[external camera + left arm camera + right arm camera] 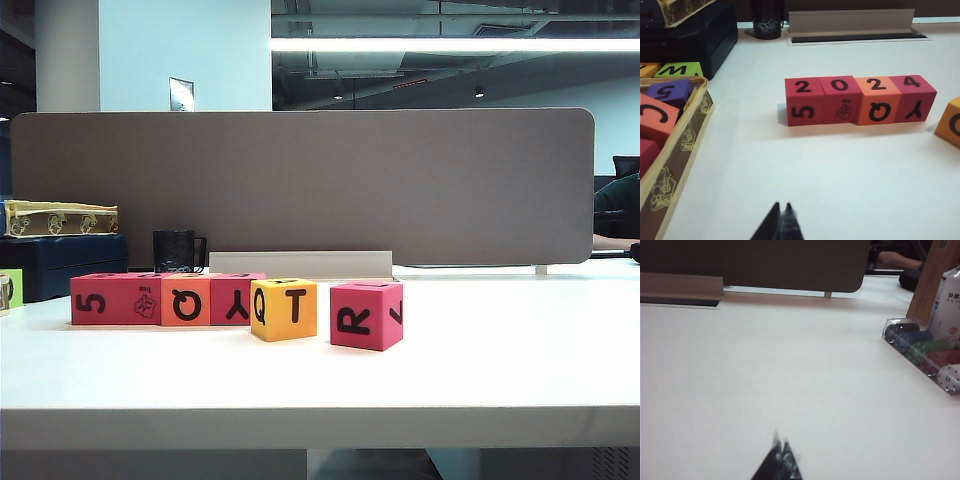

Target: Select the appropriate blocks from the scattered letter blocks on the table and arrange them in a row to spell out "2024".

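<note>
Four blocks stand touching in a row on the white table (pixel 480 370). In the exterior view their fronts show a "5" block (pixel 98 299), a line-drawing block (pixel 146 300), an orange "Q" block (pixel 186 301) and a "Y" block (pixel 236 299). From the left wrist view their tops read 2 (pixel 803 86), 0 (pixel 839 85), 2 (pixel 876 85), 4 (pixel 911 82). A yellow Q/T cube (pixel 284 308) and a pinkish-red R cube (pixel 366 314) sit apart to the right. My left gripper (pixel 782 206) is shut and empty, well short of the row. My right gripper (pixel 780 436) is shut over bare table.
A yellow-trimmed box (pixel 675 165) of spare letter blocks lies beside the left gripper. A black mug (pixel 178 251), a dark case (pixel 60 262) and a grey partition (pixel 300 185) stand behind the row. A clear box of chips (pixel 925 352) and a bottle (pixel 949 302) sit off to the right.
</note>
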Controlling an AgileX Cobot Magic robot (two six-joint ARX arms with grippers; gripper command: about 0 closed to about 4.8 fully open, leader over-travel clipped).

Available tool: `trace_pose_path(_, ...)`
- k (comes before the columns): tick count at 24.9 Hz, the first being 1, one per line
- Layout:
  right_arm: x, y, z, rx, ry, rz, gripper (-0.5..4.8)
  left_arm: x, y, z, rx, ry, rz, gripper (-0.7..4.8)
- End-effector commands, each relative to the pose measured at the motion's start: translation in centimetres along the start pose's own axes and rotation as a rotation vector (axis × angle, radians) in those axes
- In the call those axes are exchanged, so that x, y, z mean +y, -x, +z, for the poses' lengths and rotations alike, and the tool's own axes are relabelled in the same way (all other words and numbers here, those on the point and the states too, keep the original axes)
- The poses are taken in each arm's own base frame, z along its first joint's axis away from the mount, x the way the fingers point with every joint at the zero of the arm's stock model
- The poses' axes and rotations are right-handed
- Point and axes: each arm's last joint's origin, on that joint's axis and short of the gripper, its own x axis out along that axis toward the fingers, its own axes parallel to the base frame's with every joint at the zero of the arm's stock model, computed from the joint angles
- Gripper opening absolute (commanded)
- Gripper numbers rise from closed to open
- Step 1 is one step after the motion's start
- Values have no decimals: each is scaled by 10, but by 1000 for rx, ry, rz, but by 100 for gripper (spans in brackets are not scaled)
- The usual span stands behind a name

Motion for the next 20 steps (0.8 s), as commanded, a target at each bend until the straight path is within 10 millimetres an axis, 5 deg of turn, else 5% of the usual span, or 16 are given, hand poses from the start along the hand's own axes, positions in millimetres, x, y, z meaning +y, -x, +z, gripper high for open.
trace_pose_path(1, 0, 0, -1, -28, -8, -7, -1, 0, 0, 0, 3, 4, 1, -5)
trace_pose_path(20, -2, 4, -16, 91, 2, -35, -1, 0, 0, 0, 3, 4, 1, -6)
